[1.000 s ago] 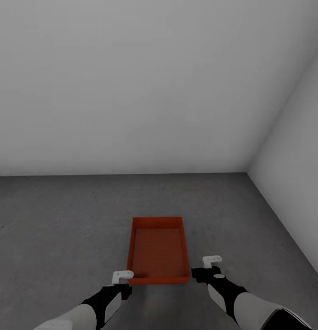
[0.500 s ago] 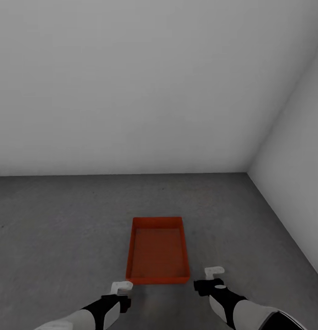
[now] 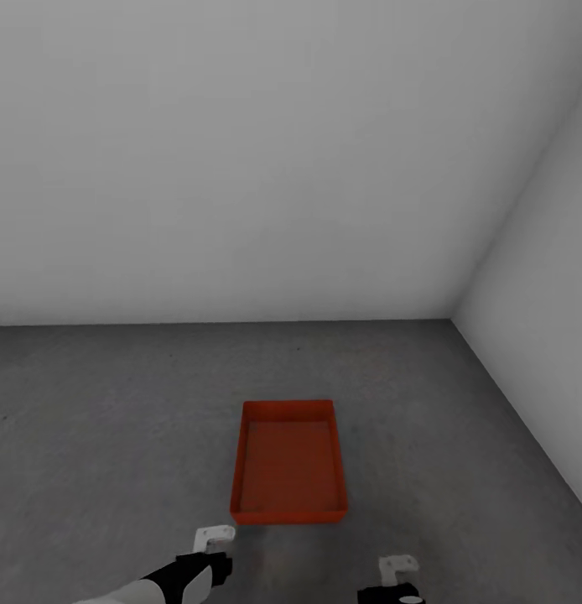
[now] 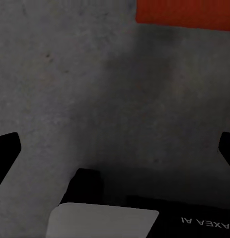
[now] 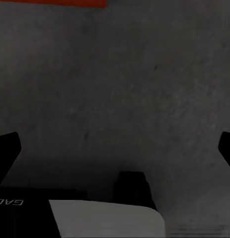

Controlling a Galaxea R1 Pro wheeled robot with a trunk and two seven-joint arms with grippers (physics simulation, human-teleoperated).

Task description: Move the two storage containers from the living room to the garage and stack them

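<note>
**One tray down in the garage, stacking not visibly done**

I'm looking at an orange-red storage container (image 3: 288, 464) sitting flat on the dark concrete floor (image 3: 106, 419), open side up, dead ahead at twelve o'clock, with the pale grey wall (image 3: 241, 168) beyond it and a second wall closing the corner off toward two o'clock. From the head view I can only make out one tray outline, so I can't tell whether a second sits nested inside it. My left gripper (image 3: 214, 537) hangs just short of the tray's near corner at seven o'clock of it, apart from it, and my wrist camera shows both fingers spread wide over bare concrete, nothing between them. My right gripper (image 3: 398, 565) sits at about five o'clock of the tray, further off, fingers likewise splayed and empty. My read: the floor placement is done; if this is a single tray, the other container has yet to be brought and set on top
</note>
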